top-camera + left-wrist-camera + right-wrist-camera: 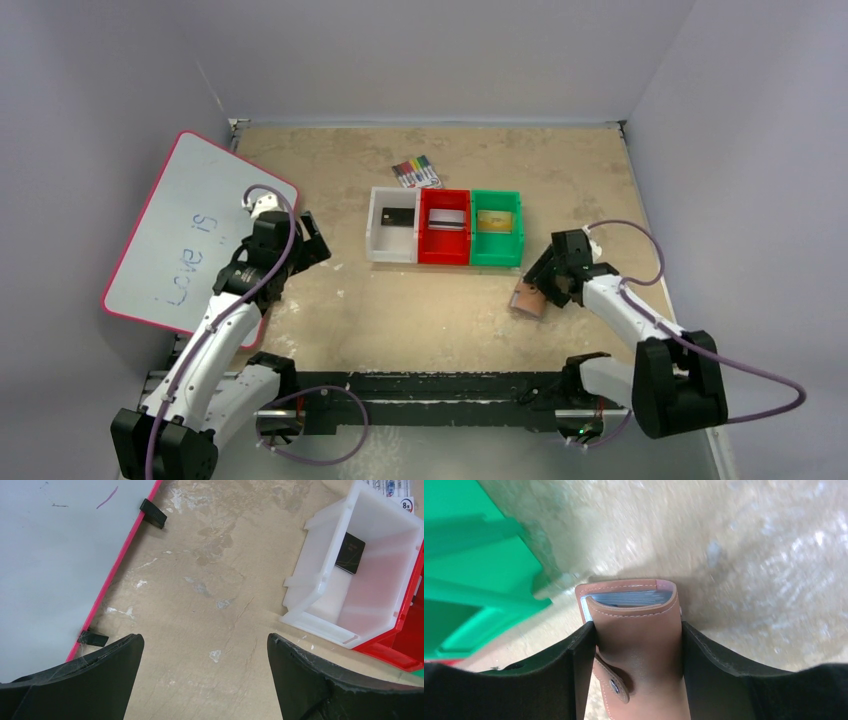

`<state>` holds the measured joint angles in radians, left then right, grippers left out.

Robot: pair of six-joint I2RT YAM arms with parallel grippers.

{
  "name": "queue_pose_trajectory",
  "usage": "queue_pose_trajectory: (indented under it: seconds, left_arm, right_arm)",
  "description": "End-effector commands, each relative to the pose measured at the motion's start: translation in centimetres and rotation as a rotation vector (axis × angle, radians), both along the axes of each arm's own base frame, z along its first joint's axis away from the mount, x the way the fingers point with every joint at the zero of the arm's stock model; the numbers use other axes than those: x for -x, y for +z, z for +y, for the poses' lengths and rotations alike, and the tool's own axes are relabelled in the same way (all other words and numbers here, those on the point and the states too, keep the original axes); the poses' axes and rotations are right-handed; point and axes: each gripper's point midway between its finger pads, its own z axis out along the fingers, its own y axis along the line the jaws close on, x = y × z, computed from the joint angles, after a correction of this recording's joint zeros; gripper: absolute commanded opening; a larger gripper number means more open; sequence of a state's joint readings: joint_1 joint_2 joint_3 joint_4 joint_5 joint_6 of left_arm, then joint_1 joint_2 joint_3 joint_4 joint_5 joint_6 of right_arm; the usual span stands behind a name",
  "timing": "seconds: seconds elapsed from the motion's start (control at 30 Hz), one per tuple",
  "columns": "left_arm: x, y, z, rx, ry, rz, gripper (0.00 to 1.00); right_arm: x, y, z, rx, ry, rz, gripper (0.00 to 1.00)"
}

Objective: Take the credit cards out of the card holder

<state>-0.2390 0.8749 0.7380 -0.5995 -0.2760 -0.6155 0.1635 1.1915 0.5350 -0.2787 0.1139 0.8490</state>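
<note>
The right gripper [638, 635] is clamped on the folded tan card holder [634, 612], one finger on each side, just beside the green bin [474, 575]; the left gripper [205, 650] is spread wide and empty over the table [200, 580], between the whiteboard [50, 555] and the white bin [310, 600] containing a black credit card [350, 553]

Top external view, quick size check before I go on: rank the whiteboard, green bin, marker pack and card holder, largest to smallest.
1. whiteboard, by far the largest.
2. green bin.
3. marker pack and card holder: these look close in size, and the holder is partly hidden, so I won't rank them.
</note>
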Motion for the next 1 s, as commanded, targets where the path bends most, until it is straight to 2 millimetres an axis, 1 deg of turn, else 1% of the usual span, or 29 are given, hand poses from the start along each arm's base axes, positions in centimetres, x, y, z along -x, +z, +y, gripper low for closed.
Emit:
queue_pose_trajectory:
  seconds: [0.0, 0.1, 0.2, 0.33, 0.47, 0.53, 0.6, 0.63, 0.67, 0.8, 0.87, 0.9, 0.97]
  left_arm:
    - [-0.6, 0.9, -0.3, -0.002, -0.022, -0.045, 0.94]
    - [-0.6, 0.9, -0.4, 0.003, -0.026, -0.046, 0.94]
    - [-0.6, 0.9, -0.5, 0.007, -0.033, -0.047, 0.94]
    - [-0.6, 0.8, -0.9, 0.016, -0.05, -0.044, 0.94]
    - [-0.7, 0.6, -1.2, 0.026, -0.07, -0.038, 0.94]
    - [-0.7, 0.5, -1.4, 0.031, -0.075, -0.036, 0.94]
    - [-0.7, 0.4, -1.6, 0.035, -0.084, -0.033, 0.94]
    - [-0.7, 0.4, -1.6, 0.038, -0.088, -0.032, 0.94]
    - [-0.7, 0.4, -1.7, 0.038, -0.09, -0.032, 0.94]
    - [-0.7, 0.5, -1.9, 0.047, -0.099, -0.038, 0.94]
    - [-0.6, 0.5, -2.1, 0.058, -0.107, -0.043, 0.94]
    - [-0.6, 0.5, -2.3, 0.064, -0.11, -0.041, 0.94]
    - [-0.5, 0.4, -2.9, 0.097, -0.116, -0.04, 0.94]
  right_arm:
    - [3.4, 0.0, -0.2, -0.002, -0.025, 0.06, 0.62]
    - [3.5, 1.3, 0.6, -0.031, 0.033, 0.019, 0.62]
    - [3.7, 2.1, 1.5, -0.057, 0.091, -0.003, 0.62]
    - [4.1, 2.4, 4.2, -0.115, 0.219, -0.036, 0.63]
    - [4.8, 2.5, 7.7, -0.138, 0.324, -0.043, 0.63]
    - [5.0, 2.6, 10.3, -0.133, 0.373, -0.045, 0.63]
    - [5.2, 2.6, 12.7, -0.113, 0.382, -0.045, 0.64]
    - [5.4, 2.9, 14.5, -0.11, 0.414, -0.064, 0.64]
    - [5.2, 2.9, 15.7, -0.099, 0.424, -0.064, 0.64]
    - [4.1, 2.7, 18.7, -0.078, 0.391, -0.057, 0.68]
    - [3.8, 2.8, 20.5, -0.111, 0.401, -0.072, 0.7]
    - [3.7, 2.9, 21.3, -0.131, 0.408, -0.08, 0.72]
    - [3.8, 3.1, 22.0, -0.142, 0.402, -0.088, 0.77]
